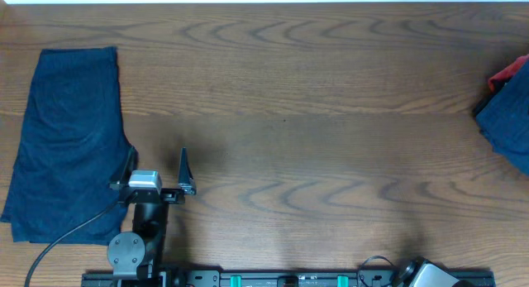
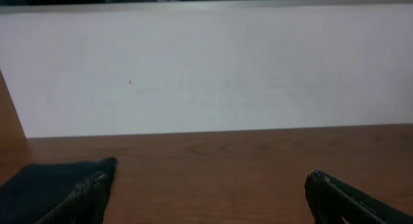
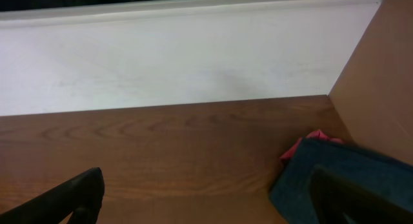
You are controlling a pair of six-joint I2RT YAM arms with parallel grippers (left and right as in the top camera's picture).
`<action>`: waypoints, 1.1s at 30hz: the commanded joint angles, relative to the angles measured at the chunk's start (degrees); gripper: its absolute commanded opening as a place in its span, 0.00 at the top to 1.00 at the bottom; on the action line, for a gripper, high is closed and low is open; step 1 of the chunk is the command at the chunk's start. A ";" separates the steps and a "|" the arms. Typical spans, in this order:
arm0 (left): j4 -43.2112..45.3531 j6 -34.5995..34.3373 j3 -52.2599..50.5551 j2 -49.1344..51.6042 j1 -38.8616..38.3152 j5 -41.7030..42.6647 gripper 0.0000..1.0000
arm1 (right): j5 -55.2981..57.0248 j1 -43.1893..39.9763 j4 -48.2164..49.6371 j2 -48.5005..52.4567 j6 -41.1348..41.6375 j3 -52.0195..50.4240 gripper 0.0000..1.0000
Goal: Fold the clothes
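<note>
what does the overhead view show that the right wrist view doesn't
Only overhead: the flat navy garment at the left of the table, and the open left pincer at its edge. Only right wrist: the open right pincer. Both: the navy pile with a red cloth at its edge, and the wooden table.

In the overhead view, the pile of clothes (image 1: 507, 121) at 3 o'clock runs off the frame edge, with a red cloth (image 1: 507, 74) showing only as a sliver. The right arm (image 1: 426, 275) is cut off at 5 o'clock. The left wrist view clips the folded garment (image 2: 32, 185) at 7 o'clock.
</note>
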 commanded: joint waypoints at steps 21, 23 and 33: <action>-2.08 2.49 -4.87 -0.55 0.02 0.81 0.02 | -0.37 1.05 -0.11 -0.20 0.00 0.00 0.01; -3.78 2.51 -4.87 -0.55 0.02 0.76 0.02 | -0.37 1.05 -0.11 -0.20 0.00 0.00 0.01; -10.05 2.51 -4.87 -0.52 0.02 0.35 0.02 | -0.39 1.05 -0.11 -0.20 0.00 0.00 0.01</action>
